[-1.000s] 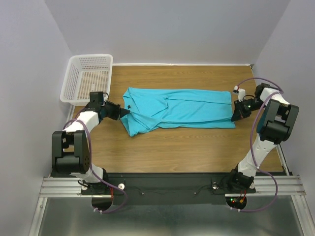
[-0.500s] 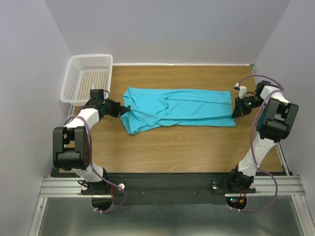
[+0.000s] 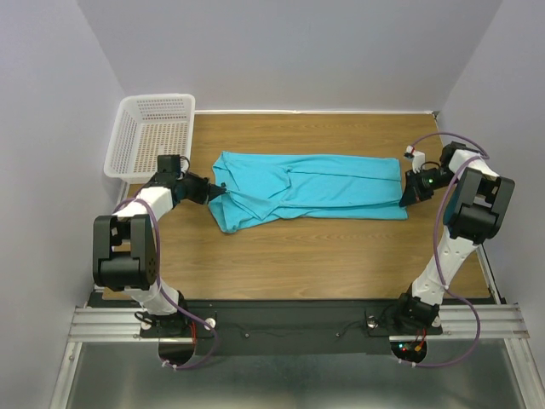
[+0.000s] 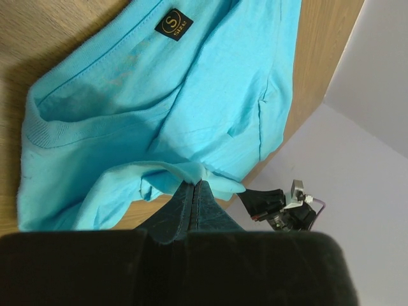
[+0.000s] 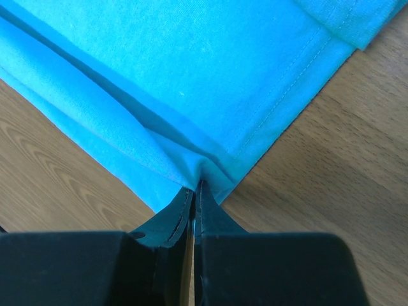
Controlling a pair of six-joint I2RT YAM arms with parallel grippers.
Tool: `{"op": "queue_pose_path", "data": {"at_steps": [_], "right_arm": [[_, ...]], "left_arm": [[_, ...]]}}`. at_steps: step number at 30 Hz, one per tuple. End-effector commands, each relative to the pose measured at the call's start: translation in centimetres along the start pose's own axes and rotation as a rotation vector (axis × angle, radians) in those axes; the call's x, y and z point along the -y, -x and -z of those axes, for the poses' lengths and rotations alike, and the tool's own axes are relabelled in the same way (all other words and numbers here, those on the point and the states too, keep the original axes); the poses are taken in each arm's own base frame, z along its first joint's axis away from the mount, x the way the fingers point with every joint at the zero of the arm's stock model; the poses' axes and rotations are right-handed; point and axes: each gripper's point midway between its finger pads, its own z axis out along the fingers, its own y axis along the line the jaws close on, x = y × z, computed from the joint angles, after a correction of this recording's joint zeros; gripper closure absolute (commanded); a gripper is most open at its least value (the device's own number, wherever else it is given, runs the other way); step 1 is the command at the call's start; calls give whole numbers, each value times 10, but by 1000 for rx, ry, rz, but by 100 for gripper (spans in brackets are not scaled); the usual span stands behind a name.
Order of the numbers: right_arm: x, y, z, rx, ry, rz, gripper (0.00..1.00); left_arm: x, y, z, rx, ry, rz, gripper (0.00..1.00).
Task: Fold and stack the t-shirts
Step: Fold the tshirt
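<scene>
Left fingers clenched tight on a small bunched fold of the turquoise t-shirt, close beside the ribbed collar. Cloth puckered and lifted a little around the tips, with a shadow on the wood underneath. Dark label with a gold S inside the neck, well clear of the pinch.

Right fingers likewise clamped shut on the t-shirt, at the opposite end. Grip set right on the edge of the cloth, where a long lengthwise crease runs into the stitched hem. Bare wood on both sides of the tips.

T-shirt spread across the far half of the desk as a long band, neck end toward the left arm, hem end toward the right arm. Sides folded in over the middle, with a loose flap sagging toward the near edge at the left end. Mostly flat on the wood, raised only slightly at the two pinched spots.

White mesh basket at the far left corner of the desk, partly overhanging the left edge, near the left arm but apart from the cloth.
</scene>
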Motion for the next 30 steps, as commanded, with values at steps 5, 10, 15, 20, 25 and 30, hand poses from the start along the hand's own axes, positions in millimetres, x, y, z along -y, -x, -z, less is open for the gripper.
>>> {"op": "queue_pose_path", "data": {"at_steps": [5, 10, 15, 20, 25, 30], "right_arm": [[6, 25, 8, 61, -27, 37, 94], [7, 28, 9, 65, -31, 40, 93], [8, 30, 8, 66, -33, 39, 86], [12, 36, 8, 89, -51, 22, 82], [20, 53, 17, 151, -119, 17, 73], [30, 60, 25, 186, -209, -23, 70]], "left_arm": [[25, 7, 3, 8, -63, -49, 100], [27, 7, 2, 7, -65, -51, 100], [25, 7, 1, 5, -60, -52, 100], [24, 6, -1, -1, -57, -55, 100], [26, 5, -2, -4, -60, -57, 100], [25, 5, -4, -8, -57, -57, 100]]}}
